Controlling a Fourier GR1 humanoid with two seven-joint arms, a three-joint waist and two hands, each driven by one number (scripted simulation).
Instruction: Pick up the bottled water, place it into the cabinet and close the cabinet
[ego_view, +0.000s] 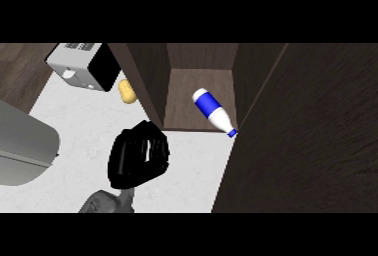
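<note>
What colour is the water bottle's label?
Blue, on a white bottled water with a blue cap; head view.

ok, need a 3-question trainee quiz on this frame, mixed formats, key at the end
1. True or false: the water bottle stands upright on the counter.
2. Multiple choice: the cabinet door is A) shut, B) open, C) missing.
3. Fill in: the one robot hand in view hangs over the counter, just left of the cabinet, and holds ______.

Key:
1. False; it lies tilted on the cabinet floor, cap toward the front edge.
2. B
3. nothing; its fingers are relaxed. Which hand it is cannot be told for sure; it looks like the left.
</note>
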